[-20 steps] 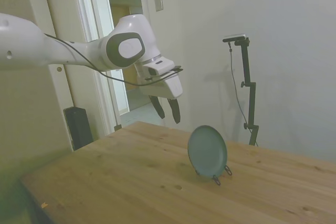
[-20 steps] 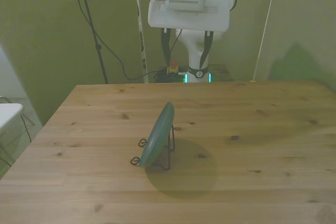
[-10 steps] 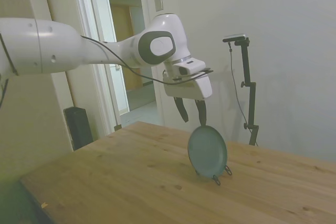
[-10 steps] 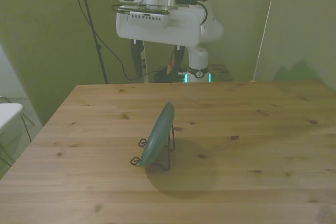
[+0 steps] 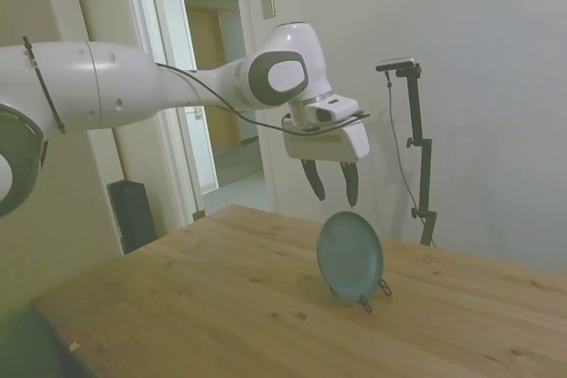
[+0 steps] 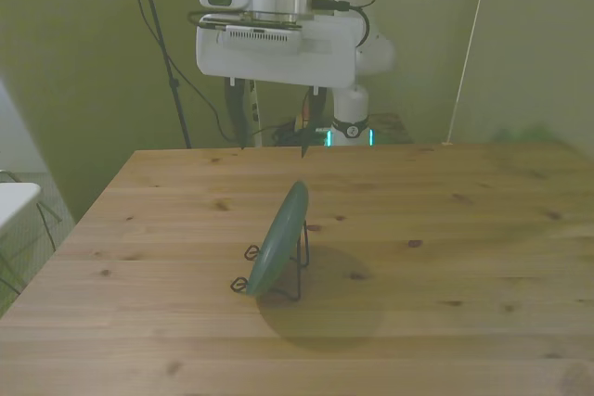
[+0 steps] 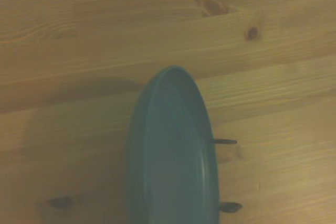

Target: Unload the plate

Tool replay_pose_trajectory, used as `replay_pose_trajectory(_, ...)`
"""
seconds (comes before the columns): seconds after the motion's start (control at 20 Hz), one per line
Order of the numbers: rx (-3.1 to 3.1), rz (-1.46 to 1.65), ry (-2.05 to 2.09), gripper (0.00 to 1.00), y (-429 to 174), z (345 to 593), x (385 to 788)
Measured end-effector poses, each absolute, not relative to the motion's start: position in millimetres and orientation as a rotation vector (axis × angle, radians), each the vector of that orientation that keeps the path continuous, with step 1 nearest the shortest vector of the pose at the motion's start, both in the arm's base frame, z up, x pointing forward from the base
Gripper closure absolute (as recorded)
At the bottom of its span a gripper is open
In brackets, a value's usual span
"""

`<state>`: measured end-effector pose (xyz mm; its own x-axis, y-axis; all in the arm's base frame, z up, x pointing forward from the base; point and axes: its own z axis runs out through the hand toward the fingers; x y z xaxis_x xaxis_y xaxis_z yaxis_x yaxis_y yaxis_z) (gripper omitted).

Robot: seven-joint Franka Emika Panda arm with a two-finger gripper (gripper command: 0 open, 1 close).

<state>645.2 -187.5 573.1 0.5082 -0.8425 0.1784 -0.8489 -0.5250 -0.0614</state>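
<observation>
Plate: grey-teal, round, propped on edge in a thin dark wire stand near the middle of the desk. It leans back on the stand, tilted rather than fully upright. In the front view it shows nearly edge-on, its top rim toward the far side of the desk.

Stand: two small looped feet stick out at the plate's lower edge; in the front view the wire frame props the plate from the front view's right.

Hand: hangs in the air above the plate, apart from it, fingers pointing down. The two dark fingers are spread with a clear gap between them and hold nothing. In the front view the hand sits above the desk's far edge, behind the plate.

Wrist view: looks down on the plate's upper rim, seen as a narrow oval, with two short dark stand prongs showing beside it on the wood.

Desk: pale wood with knots; the plate and stand cast a soft round shadow toward the near side in the front view.
</observation>
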Motion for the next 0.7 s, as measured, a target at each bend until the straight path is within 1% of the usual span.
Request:
replay_pose_trajectory(0.15,2.717,0.276,-1.476,0.00,-172.9,561.9,658.1)
replay_pose_trajectory(0.35,2.743,0.279,-1.428,0.00,-148.9,560.4,666.1)
replay_pose_trajectory(0.7,2.662,0.285,-1.407,0.00,-138.4,549.2,672.3)
